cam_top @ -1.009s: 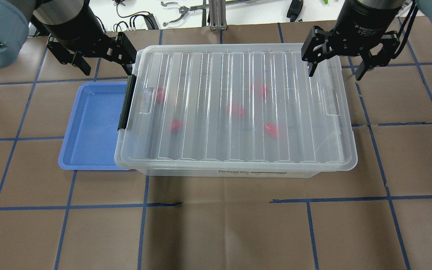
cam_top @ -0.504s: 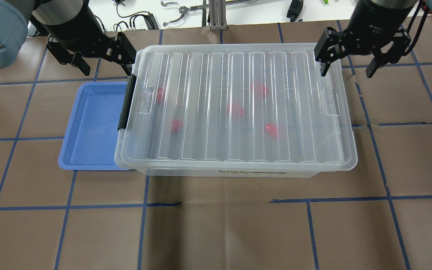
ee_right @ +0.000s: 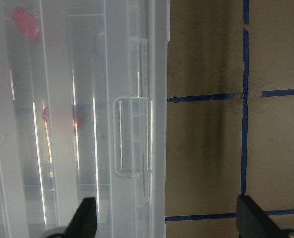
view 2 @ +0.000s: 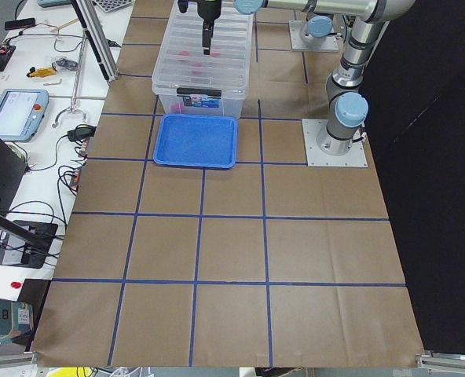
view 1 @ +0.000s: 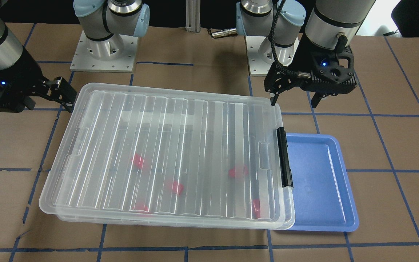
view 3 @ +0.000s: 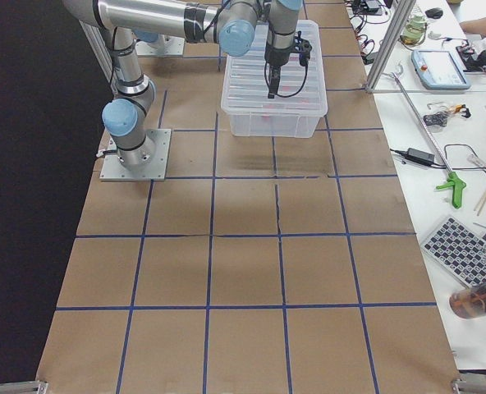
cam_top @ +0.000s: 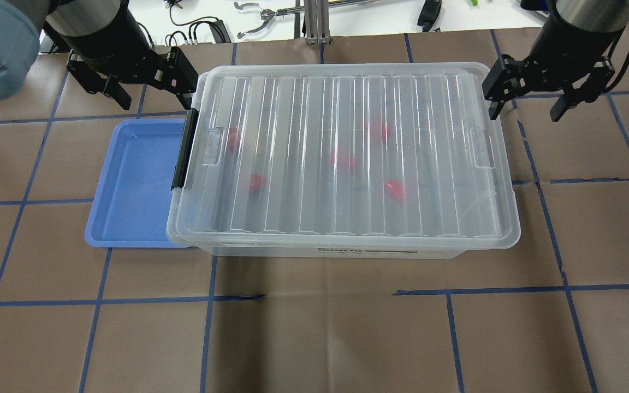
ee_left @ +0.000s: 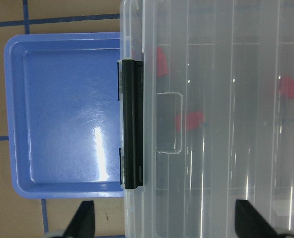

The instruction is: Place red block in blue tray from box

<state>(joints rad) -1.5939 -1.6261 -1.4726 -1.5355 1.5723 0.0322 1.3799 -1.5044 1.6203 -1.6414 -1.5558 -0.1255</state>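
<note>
**Both claws released, empty, at the short ends of the lidded box**

Your left claw [cam_top: 155,99] stood spread wide, holding nothing, above the box's latch end. Your right claw [cam_top: 526,112] was likewise spread and empty over the opposite short edge. Beneath them sat the box [cam_top: 347,240], its ribbed lid [cam_top: 320,109] on and its black latch bar [cam_top: 182,150] apparently down. The red block [cam_top: 257,183], one of several alike, lay inside under that lid. The blue tray [cam_top: 134,180], holding no block, sat just beside the latch end on the desk [cam_top: 314,327]. Step in hand, by judgement: opening the box. The next move calls for freeing the latch, then lifting the lid clear before any reach inside.
</note>
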